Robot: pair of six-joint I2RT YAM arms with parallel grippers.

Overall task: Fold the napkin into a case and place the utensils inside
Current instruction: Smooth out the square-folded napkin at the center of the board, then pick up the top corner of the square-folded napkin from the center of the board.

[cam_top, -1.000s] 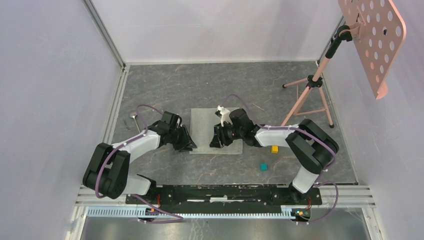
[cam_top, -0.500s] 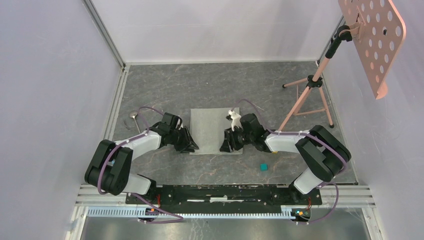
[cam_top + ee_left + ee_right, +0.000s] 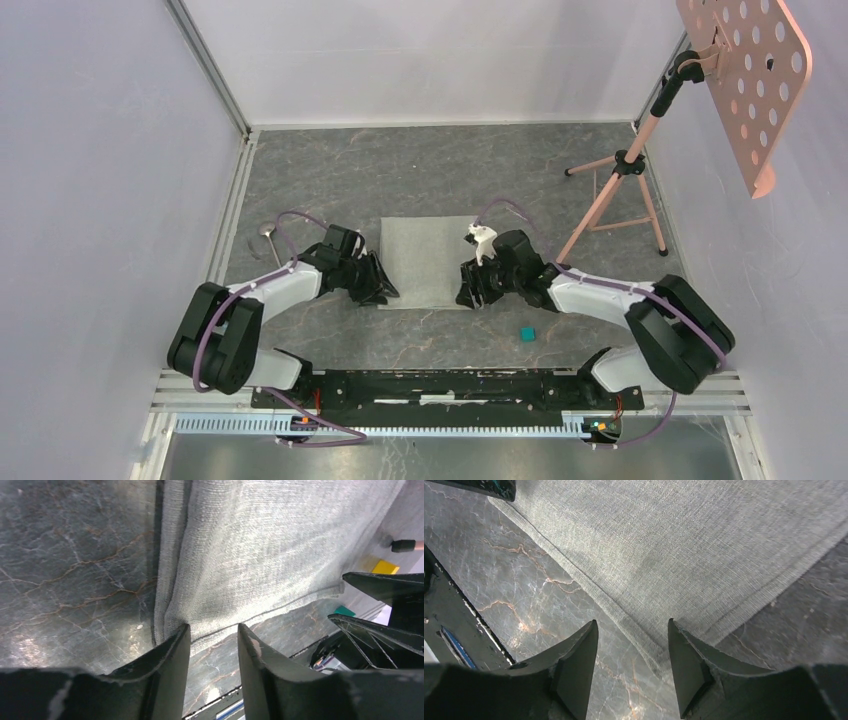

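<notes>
The grey-green napkin (image 3: 425, 262) lies flat in the middle of the table. My left gripper (image 3: 385, 293) is open, its tips at the napkin's near left corner (image 3: 172, 625), where the cloth's left edge is ridged. My right gripper (image 3: 467, 295) is open, its tips either side of the near right corner (image 3: 651, 645). Neither holds anything. A silver spoon (image 3: 268, 235) lies far left by the wall. I cannot make out the fork.
A teal cube (image 3: 527, 333) lies near the right arm; a yellow cube (image 3: 385, 566) shows only in the left wrist view. A pink tripod (image 3: 620, 190) carrying a perforated board (image 3: 745, 70) stands at the back right. Walls enclose three sides.
My right gripper has moved right, from over the napkin's near middle to its near right corner. The right arm now hides the yellow cube from above. The left gripper has barely moved.
</notes>
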